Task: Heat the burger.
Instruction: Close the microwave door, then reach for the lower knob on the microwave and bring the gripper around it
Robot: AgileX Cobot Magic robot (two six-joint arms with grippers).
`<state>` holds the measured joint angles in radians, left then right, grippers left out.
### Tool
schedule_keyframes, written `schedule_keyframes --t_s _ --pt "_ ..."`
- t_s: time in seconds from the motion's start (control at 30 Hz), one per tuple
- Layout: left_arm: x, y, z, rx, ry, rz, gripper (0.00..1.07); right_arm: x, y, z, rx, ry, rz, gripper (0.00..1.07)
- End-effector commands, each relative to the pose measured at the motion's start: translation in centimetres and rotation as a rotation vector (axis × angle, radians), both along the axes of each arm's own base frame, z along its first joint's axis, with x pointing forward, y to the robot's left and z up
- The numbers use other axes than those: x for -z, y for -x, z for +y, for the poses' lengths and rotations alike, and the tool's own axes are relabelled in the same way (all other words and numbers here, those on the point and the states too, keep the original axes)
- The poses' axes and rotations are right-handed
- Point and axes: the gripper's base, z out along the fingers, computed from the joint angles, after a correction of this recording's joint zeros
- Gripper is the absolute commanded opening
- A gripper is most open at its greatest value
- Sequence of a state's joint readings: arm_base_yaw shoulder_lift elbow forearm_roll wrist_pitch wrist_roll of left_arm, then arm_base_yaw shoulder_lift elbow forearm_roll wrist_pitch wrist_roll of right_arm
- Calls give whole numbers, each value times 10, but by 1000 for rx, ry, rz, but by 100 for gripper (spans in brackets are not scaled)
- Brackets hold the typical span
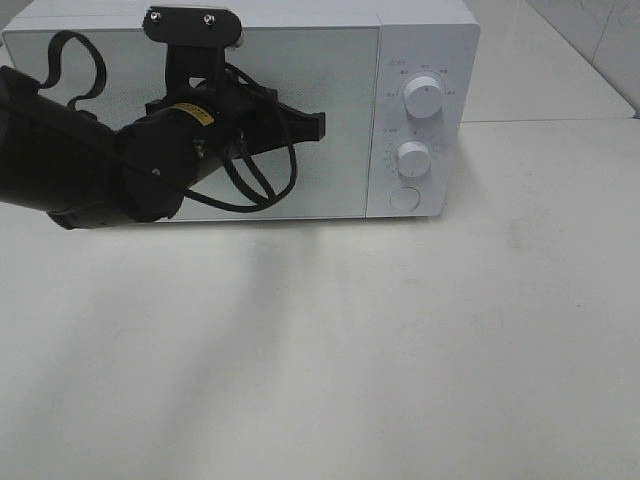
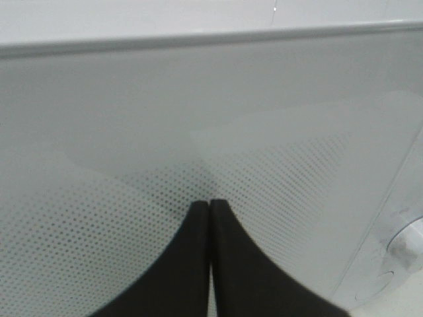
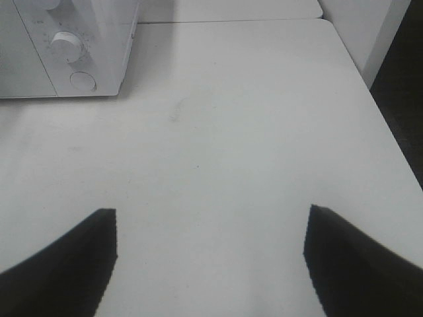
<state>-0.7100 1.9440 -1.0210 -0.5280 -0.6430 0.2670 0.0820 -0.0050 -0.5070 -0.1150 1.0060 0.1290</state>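
Observation:
The burger is out of view in every frame. A white microwave (image 1: 425, 40) stands at the back of the table with its door (image 1: 340, 170) closed. My left gripper (image 1: 318, 125) is shut and empty, its tips right in front of the dotted door window. In the left wrist view the two black fingers (image 2: 209, 203) press together, close to the door (image 2: 198, 119). My right gripper (image 3: 210, 218) is open and empty above bare table, off to the right of the microwave (image 3: 99, 39). It does not show in the exterior view.
The microwave's panel has two white knobs (image 1: 423, 97) (image 1: 413, 157) and a round button (image 1: 404, 197) below them. The white table (image 1: 400, 350) stretches in front. Its right edge (image 3: 390, 125) drops to a dark floor.

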Motion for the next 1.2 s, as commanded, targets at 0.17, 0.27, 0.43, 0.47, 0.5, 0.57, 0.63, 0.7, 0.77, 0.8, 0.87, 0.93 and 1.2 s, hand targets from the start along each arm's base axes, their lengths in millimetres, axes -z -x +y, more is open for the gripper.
schedule_keyframes --t_s 0.17,0.27,0.43,0.47,0.5,0.57,0.63,0.7,0.77,0.8,0.87,0.93,1.2 --pt "1 31 -14 110 -25 195 19 0 4 0 2 1 -38 76" --pt "1 35 -15 129 -32 229 29 0 4 0 2 1 -38 76" --pt "1 55 -15 232 -87 432 101 0 4 0 2 1 -38 76" --pt "0 57 -14 247 -94 448 100 0 4 0 2 1 -38 76" --pt "-3 62 -14 280 -117 480 99 0 4 0 2 1 -38 76" --pt "-5 64 -13 297 -130 490 99 0 4 0 2 1 -38 76" --pt "-7 71 -12 341 -170 529 99 0 4 0 2 1 -38 76" --pt "-15 79 -4 395 -226 594 99 0 4 0 2 1 -38 76" --pt "-23 83 5 411 -239 649 98 0 4 0 2 1 -38 75" --pt "-27 84 10 414 -242 680 98 0 4 0 2 1 -38 75" --pt "-34 85 23 413 -246 737 98 0 4 0 2 1 -38 75" --pt "-38 85 32 406 -245 764 98 0 4 0 2 1 -38 75" --pt "-66 79 104 300 -189 944 98 0 4 0 2 1 -38 75"
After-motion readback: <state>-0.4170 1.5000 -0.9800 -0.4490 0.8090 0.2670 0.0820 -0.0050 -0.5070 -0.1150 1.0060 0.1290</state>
